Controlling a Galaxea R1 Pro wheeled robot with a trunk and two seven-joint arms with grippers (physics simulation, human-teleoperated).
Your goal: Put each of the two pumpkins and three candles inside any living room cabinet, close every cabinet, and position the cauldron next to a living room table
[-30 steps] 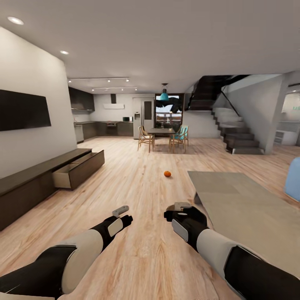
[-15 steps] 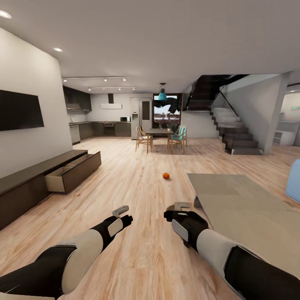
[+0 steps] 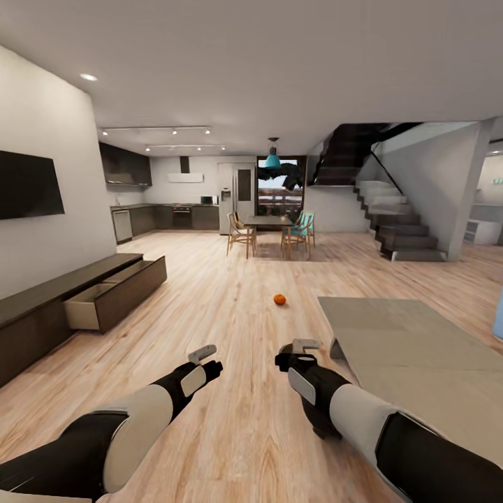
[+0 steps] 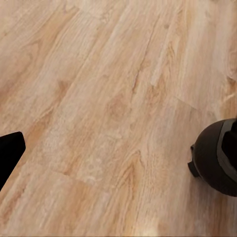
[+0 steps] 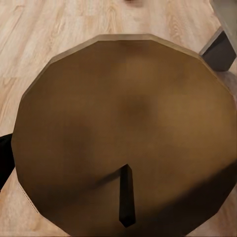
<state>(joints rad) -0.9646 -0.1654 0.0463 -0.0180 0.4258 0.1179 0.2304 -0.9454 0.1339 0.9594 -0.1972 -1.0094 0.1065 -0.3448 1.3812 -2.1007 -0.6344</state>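
A pumpkin (image 3: 279,299) lies on the floor (image 3: 237,300) well beyond both pincers.

Light wood plank floor (image 3: 230,307) underfoot, running far ahead of the claws to a dark kitchen (image 3: 161,213) along the back wall. Straight ahead and well beyond them, a dining table (image 3: 269,222) with wooden and teal chairs under a teal pendant lamp (image 3: 272,161), before a dark window. Off to the left, a pale grey wall (image 3: 63,237) carrying a black TV (image 3: 28,185). Far right, a dark open staircase (image 3: 398,223). Just right of the claws, a low grey table (image 3: 412,342). White ceiling with recessed spotlights (image 3: 89,77).
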